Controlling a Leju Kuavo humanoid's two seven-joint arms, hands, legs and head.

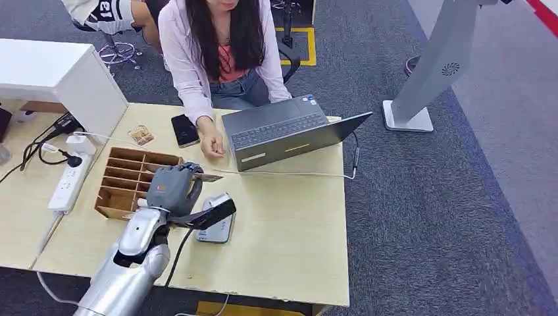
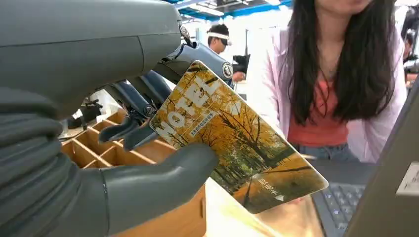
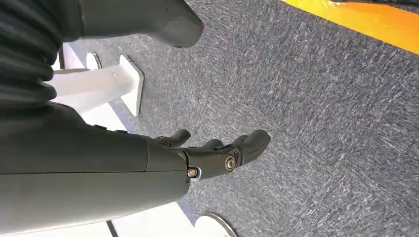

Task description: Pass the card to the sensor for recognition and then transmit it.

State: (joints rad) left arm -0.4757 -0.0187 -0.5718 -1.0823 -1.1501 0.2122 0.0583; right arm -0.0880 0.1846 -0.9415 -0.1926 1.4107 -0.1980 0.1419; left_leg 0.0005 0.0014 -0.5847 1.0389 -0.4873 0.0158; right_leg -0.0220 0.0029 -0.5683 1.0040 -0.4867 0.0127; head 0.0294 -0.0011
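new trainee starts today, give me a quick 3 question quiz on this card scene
1. True or false: the left hand holds the card between thumb and fingers.
2. Which stands nearest the left hand on the table?
A. the laptop
B. the sensor
C. the phone
3. Fill in: the wooden organizer lies on the robot's ____ side of the sensor.

Key
1. True: the thumb presses the card's face, with darker fingers behind it.
2. B: the sensor sits just beside the hand.
3. Left.
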